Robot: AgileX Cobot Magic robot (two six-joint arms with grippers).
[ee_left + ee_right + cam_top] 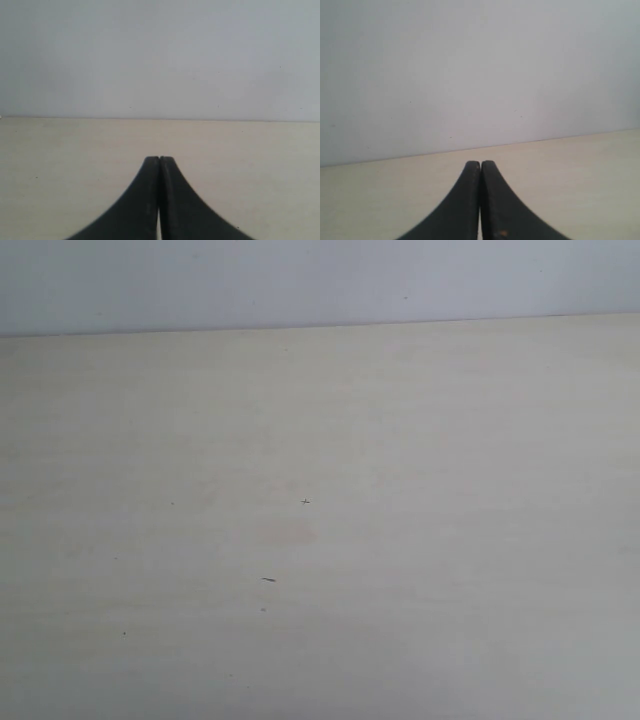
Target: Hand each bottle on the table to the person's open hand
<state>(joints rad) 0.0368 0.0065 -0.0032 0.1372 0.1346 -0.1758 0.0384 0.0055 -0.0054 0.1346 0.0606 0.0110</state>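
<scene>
Desk surface of pale beige wood-grain fills nearly all of our exterior view, with a tiny cross-shaped speck and a short dark streak near its middle, and it ends at a plain grey wall. Our left fingers are pressed tip to tip over the desk, facing that wall. Our right fingers are closed the same way.

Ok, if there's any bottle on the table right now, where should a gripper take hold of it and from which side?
No bottle shows in any view, so no grip part or side can be named. Only the table and a pale wall appear. The left gripper and right gripper are shut with nothing between them; either would likely have to open first.
</scene>
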